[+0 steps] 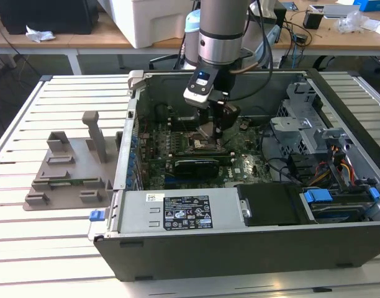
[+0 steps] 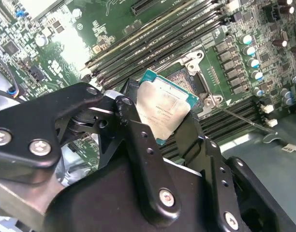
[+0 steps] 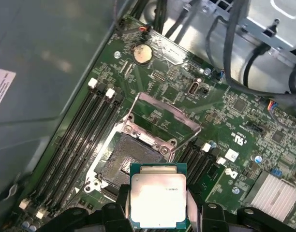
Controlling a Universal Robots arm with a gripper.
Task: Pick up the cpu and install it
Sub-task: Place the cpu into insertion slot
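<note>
Clamping the cpu (image 2: 163, 106) by two opposite edges, the gripper (image 2: 160, 123) has its black fingers (image 2: 133, 121) closed on the chip, whose silvery top faces the camera in both wrist views. In the first wrist view the cpu (image 3: 158, 200) sits between the gripper (image 3: 157, 215) tips with a green rim around the metal. Just past it lies the open socket (image 3: 121, 159), its pin field bare and its load plate (image 3: 162, 116) hinged up; whether chip and socket touch cannot be told. The second wrist view looks from the other side: the chip covers part of the socket (image 2: 189, 79), and this view adds a thin lever (image 2: 240, 118) jutting out beside it. Memory slots (image 3: 75, 140) run along the socket, seen again in the second wrist view (image 2: 162, 34). Farther out, the first wrist view gives a coin cell (image 3: 142, 54), a finned heatsink (image 3: 276, 193) and black cables (image 3: 235, 48). The exterior view supplies the wider scene: the arm (image 1: 224, 31) reaches down so that the gripper (image 1: 216, 127) hangs low over the socket (image 1: 199, 146) inside an open case (image 1: 239, 248) lying on a slatted table (image 1: 28, 248). A grey tray (image 1: 66, 174) rests on the table at the exterior view's left, well apart from the gripper.
</note>
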